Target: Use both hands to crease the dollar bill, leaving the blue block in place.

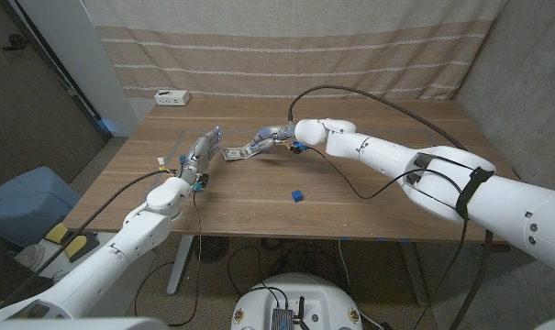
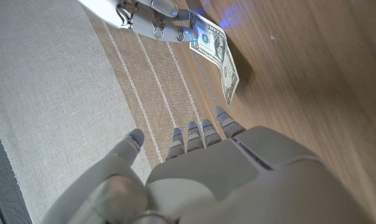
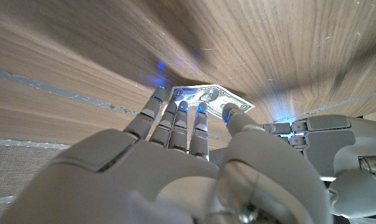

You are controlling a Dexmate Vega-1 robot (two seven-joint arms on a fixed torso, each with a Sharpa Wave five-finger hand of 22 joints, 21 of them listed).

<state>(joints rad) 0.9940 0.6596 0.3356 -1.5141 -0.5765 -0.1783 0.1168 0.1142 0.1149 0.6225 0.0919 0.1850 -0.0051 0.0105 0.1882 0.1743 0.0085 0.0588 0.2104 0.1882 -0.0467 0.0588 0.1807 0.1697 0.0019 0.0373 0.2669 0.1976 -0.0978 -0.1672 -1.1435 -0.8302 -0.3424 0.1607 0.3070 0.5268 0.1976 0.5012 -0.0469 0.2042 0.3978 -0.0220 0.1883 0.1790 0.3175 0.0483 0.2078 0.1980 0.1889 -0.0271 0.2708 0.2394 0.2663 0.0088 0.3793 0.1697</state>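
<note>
At the far left corner of the wooden table (image 1: 369, 197) we see a small white box (image 1: 172, 96) lying well apart from the work and playing no part in it. Next comes our left hand (image 1: 202, 151), reaching in toward the middle of the table; in the left wrist view its fingers (image 2: 194, 134) stand spread and straight, gripping nothing, and they stop just short of the near end of the dollar bill (image 2: 217, 53), which we judge is the stance of a hand waiting to take the free end. The bill sits near the table's middle, between the two hands, and it looks lifted off the wood at an angle, casting a shadow beneath it. Our right hand (image 1: 272, 136) holds it: the left wrist view shows the far end pinched at the fingertips, while the right wrist view shows the fingers (image 3: 175, 121) extended along the bill's edge with the thumb beside them. Held by one end like this, the note hangs out where the other hand can meet it, and a crease already runs across its middle. Nearer the front edge, toward the right, the blue block (image 1: 297, 194) rests well apart from both hands, undisturbed
</note>
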